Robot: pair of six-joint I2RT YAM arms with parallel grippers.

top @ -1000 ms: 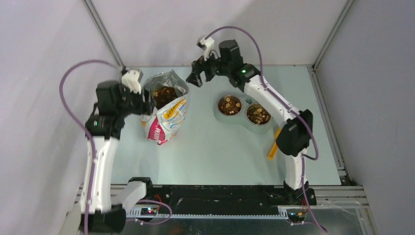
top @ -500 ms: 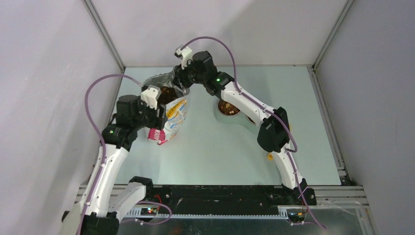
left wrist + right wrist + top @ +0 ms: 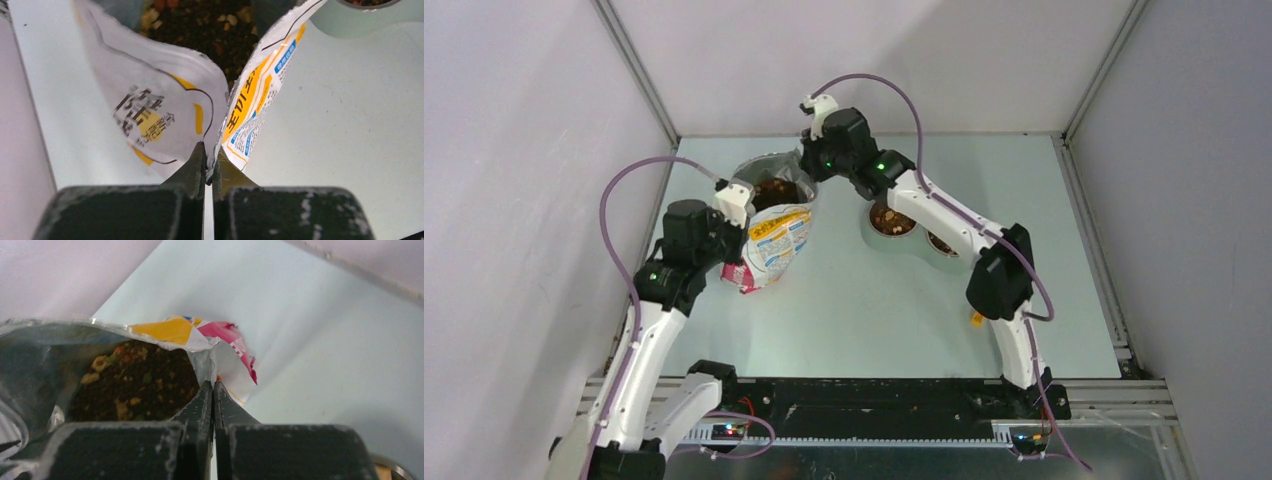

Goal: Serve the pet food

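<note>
I see the pet food [image 3: 774, 190], small brown and tan kibble, lying loose inside the open bag [image 3: 776, 245] upper left of centre. More fills the twin bowls [image 3: 871, 232] just right of centre.

Bare table [image 3: 849, 295] between bag [image 3: 776, 238] and bowls [image 3: 891, 224] gives passage; right arm [image 3: 944, 213] overhangs the bowls; left gripper [image 3: 740, 222] and right gripper [image 3: 810, 176] flank bag mouth.

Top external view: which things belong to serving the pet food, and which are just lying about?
In the job:
- pet food inside the open bag
- the bag itself, its rim pinched on opposite sides by the left tool and right tool, both shut
- twin bowl, with kibble in it

Lying about:
- yellow scoop, only a tip showing, untouched
</note>
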